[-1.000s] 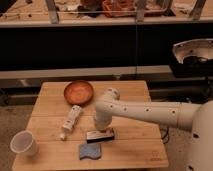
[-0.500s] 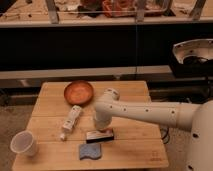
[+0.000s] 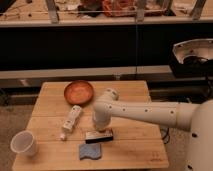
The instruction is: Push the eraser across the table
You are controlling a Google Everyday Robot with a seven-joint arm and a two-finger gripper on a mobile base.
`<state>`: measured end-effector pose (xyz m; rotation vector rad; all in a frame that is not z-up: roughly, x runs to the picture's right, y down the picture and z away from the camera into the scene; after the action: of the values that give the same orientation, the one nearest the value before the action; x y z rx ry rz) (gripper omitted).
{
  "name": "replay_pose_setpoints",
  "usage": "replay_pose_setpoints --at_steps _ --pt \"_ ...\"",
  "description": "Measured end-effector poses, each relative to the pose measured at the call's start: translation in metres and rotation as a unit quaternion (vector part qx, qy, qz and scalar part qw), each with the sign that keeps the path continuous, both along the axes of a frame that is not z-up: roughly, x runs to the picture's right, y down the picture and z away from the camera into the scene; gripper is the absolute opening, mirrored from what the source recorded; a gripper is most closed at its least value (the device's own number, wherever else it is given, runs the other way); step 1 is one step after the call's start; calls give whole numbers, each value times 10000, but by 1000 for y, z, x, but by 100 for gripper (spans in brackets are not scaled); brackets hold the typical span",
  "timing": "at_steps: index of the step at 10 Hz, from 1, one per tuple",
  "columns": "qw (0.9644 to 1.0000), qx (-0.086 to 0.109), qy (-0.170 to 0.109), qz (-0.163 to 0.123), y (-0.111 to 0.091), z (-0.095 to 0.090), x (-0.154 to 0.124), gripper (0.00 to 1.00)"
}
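Observation:
The eraser [image 3: 96, 135] lies flat on the light wooden table [image 3: 135, 150], near the middle front, a dark block with a pale top. My gripper [image 3: 106, 131] is down at the eraser's right end, at the end of the white arm [image 3: 145, 112] that reaches in from the right. The arm's wrist hides the contact point. A blue wavy-edged sponge [image 3: 90, 151] lies just in front of the eraser.
A white tube with a cap [image 3: 72, 120] lies left of the eraser. An orange-brown bowl [image 3: 78, 92] sits at the back. A white cup [image 3: 24, 143] stands at the front left corner. A dark shelf unit stands behind the table.
The eraser has shifted slightly left with the gripper at its right end. Other objects have not moved.

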<state>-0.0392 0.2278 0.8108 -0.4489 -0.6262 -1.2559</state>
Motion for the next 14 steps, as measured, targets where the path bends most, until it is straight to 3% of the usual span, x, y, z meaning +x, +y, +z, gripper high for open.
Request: replay_pose_setpoints --at_steps 4,8,11,14 --pt "9997 89 -173 -161 -3 4 -2 0" --pt "9997 64 -162 -183 -2 1 0 0" --pt "9985 121 -359 -405 -3 4 -2 0" --pt "9985 111 -353 -405 -3 3 -1 0"
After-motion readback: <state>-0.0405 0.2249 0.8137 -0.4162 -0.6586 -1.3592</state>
